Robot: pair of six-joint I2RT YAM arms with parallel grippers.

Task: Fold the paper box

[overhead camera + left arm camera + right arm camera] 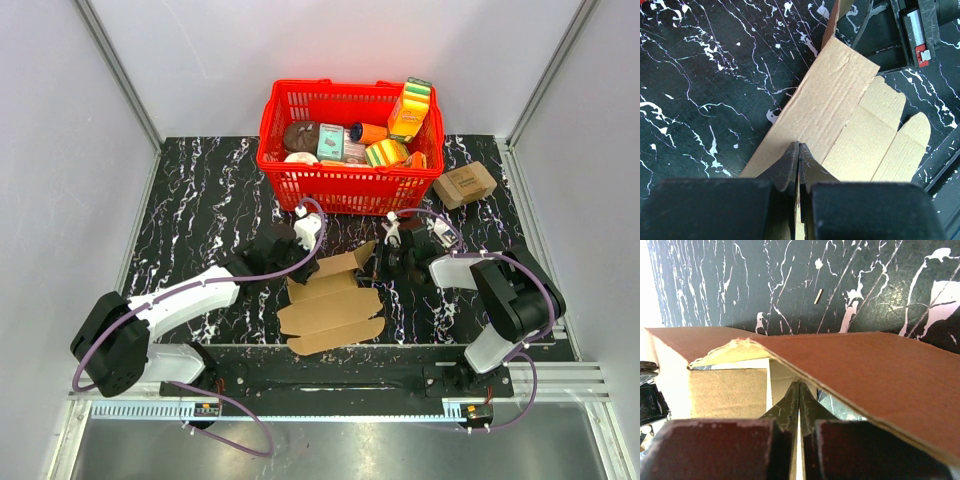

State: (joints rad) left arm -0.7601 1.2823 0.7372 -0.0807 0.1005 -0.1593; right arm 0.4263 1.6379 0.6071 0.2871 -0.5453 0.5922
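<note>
The paper box (330, 300) lies between the two arms as plain brown cardboard. Its near panel and tabs are flat, and its far flaps are partly raised. My left gripper (283, 262) is at the box's left far corner. In the left wrist view it (799, 145) is shut, with its tips against a tilted cardboard panel (835, 95) and a strip of cardboard seen between the fingers. My right gripper (384, 262) is at the box's right far flap. In the right wrist view it (799, 384) is shut, and its tips are tucked under a slanting flap (880, 375).
A red basket (345, 186) full of groceries stands just behind the box. A small printed brown carton (465, 184) sits to the basket's right. The black marbled table (200, 200) ends at a metal rail (330, 380) near the arm bases.
</note>
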